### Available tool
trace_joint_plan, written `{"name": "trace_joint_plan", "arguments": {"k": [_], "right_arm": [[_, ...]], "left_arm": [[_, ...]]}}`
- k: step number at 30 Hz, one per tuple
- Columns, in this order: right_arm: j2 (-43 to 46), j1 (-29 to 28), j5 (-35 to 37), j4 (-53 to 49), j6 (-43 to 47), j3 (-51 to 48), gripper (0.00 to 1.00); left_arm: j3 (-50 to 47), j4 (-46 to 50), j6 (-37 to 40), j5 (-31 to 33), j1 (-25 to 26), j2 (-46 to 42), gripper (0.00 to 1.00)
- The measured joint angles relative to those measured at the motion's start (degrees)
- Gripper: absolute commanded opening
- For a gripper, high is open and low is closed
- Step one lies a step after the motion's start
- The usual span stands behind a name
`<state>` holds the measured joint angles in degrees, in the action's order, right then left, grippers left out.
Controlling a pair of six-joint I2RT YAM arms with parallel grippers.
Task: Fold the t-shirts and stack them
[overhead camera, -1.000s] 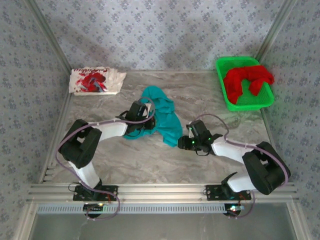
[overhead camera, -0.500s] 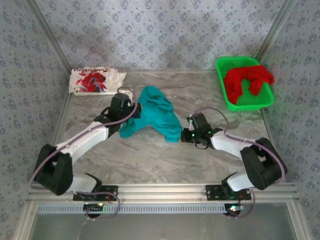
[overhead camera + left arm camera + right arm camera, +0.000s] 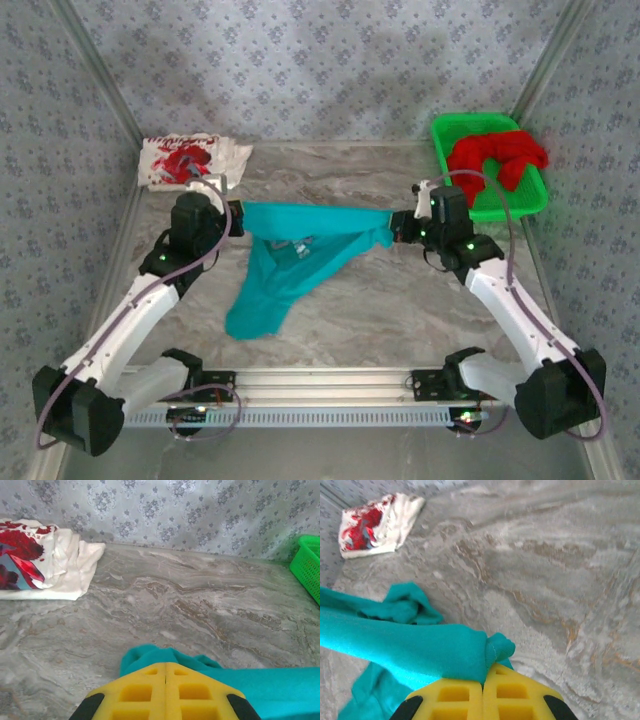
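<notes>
One teal t-shirt (image 3: pixel 292 262) spans the middle of your worktop (image 3: pixel 400 310), pulled taut so it can drop flat for folding. Your left gripper (image 3: pixel 238 212) is clamped on one end, your right gripper (image 3: pixel 393 228) on the other.

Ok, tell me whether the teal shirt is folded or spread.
Unfolded: the teal shirt hangs stretched between the left gripper and right gripper, one end drooping.

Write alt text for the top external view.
Both arms hold a teal t-shirt stretched between the left gripper and right gripper over a marbled table, its body drooping toward the near edge. A folded white t-shirt lies back left; a red t-shirt sits crumpled in a green basket back right.
</notes>
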<state>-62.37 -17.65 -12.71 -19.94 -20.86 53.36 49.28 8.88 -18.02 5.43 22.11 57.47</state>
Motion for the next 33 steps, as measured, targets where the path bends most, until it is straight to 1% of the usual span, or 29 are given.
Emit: {"name": "trace_joint_plan", "arguments": {"k": [5, 11, 15, 17, 19, 22, 25, 27, 28, 29, 30, 31, 33], "right_arm": [[1.5, 0.4, 0.0, -1.2, 2.0, 0.6, 0.00], [0.8, 0.5, -0.2, -0.9, 1.7, -4.3, 0.00], [-0.3, 0.8, 0.9, -0.7, 1.4, -5.1, 0.00], [-1.0, 1.5, 1.9, -0.6, 0.9, -5.1, 0.00], [-1.6, 1.9, 3.0, -0.1, 0.2, -5.3, 0.00], [-1.3, 2.4, 4.9, 1.4, -2.1, -6.8, 0.00], [0.0, 3.5, 7.2, 2.4, -5.6, -10.1, 0.00], [1.0, 4.4, 9.2, 1.2, -8.2, -12.2, 0.00], [1.4, 5.0, 10.6, -0.3, -9.8, -12.8, 0.05], [1.8, 5.6, 11.9, -1.7, -11.3, -13.2, 0.20], [2.4, 6.4, 13.3, -3.3, -12.7, -13.6, 0.39], [3.3, 7.4, 15.0, -5.0, -13.7, -14.1, 0.50], [5.4, 9.1, 18.2, -8.1, -14.5, -14.5, 0.63]], "left_arm": [[1.1, 0.6, 1.5, -0.2, 0.0, -2.5, 0.00], [-1.0, 0.9, 1.5, -0.2, 0.0, -5.6, 0.00], [-1.2, 1.2, 2.6, 0.5, -0.2, -5.1, 0.00], [0.6, 1.3, 3.7, 0.3, -0.8, -3.1, 0.00], [6.2, 1.3, 4.6, -1.4, -0.9, 2.2, 0.00], [17.8, -1.3, 5.7, -6.0, 0.3, 13.1, 0.00], [29.2, -4.5, 7.0, -9.8, 4.6, 25.7, 0.00], [36.4, -3.8, 8.2, -11.8, 8.4, 34.1, 0.00], [39.4, -3.5, 8.6, -12.4, 10.2, 38.0, 0.00], [40.7, -3.5, 8.8, -12.8, 11.6, 40.7, 0.06], [40.3, -3.5, 8.7, -13.2, 12.9, 42.3, 0.21], [38.5, -3.6, 8.5, -13.5, 13.6, 42.8, 0.35], [33.0, -4.6, 7.0, -13.9, 12.9, 41.9, 0.57]]}}
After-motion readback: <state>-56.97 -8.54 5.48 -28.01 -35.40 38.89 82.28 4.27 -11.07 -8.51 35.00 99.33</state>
